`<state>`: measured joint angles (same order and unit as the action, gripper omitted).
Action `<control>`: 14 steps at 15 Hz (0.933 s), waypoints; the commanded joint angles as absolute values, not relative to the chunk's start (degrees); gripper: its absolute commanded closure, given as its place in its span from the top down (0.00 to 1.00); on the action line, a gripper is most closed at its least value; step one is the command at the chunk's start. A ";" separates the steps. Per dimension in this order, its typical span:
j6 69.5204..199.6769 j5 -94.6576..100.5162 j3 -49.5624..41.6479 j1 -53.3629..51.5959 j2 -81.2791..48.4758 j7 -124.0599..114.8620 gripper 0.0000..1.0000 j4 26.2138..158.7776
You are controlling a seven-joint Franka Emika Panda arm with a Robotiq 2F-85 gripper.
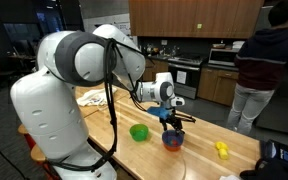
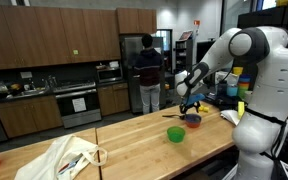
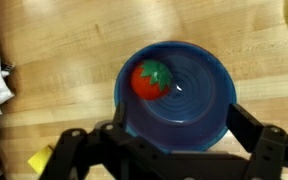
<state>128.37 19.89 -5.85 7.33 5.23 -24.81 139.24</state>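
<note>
I see a wooden table (image 1: 199,128) carrying a blue bowl (image 1: 173,140), with a green bowl (image 1: 139,131) just beside it. A yellow item (image 1: 222,149) lies near one edge, and a white cloth (image 2: 69,158) lies well apart.

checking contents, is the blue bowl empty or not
Not empty: the wrist view shows a red fruit with a green top inside the blue bowl.

In the bowl (image 3: 189,100) on the counter (image 2: 134,140), a toy tomato (image 3: 152,80); just beside the bowl, a green bowl (image 1: 138,131); well apart, a cloth bag (image 2: 69,158).
</note>
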 commanded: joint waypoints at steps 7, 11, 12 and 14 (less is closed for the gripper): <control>127.83 19.57 -6.62 8.59 2.40 -22.91 1.00 137.70; 127.59 19.36 -7.00 8.68 0.50 -22.98 1.00 136.59; 127.55 19.40 -7.08 8.68 0.13 -22.99 1.00 136.27; 127.51 19.31 -7.22 8.59 -0.43 -22.94 1.00 135.81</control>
<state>128.37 19.89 -6.67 8.62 0.74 -24.08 137.49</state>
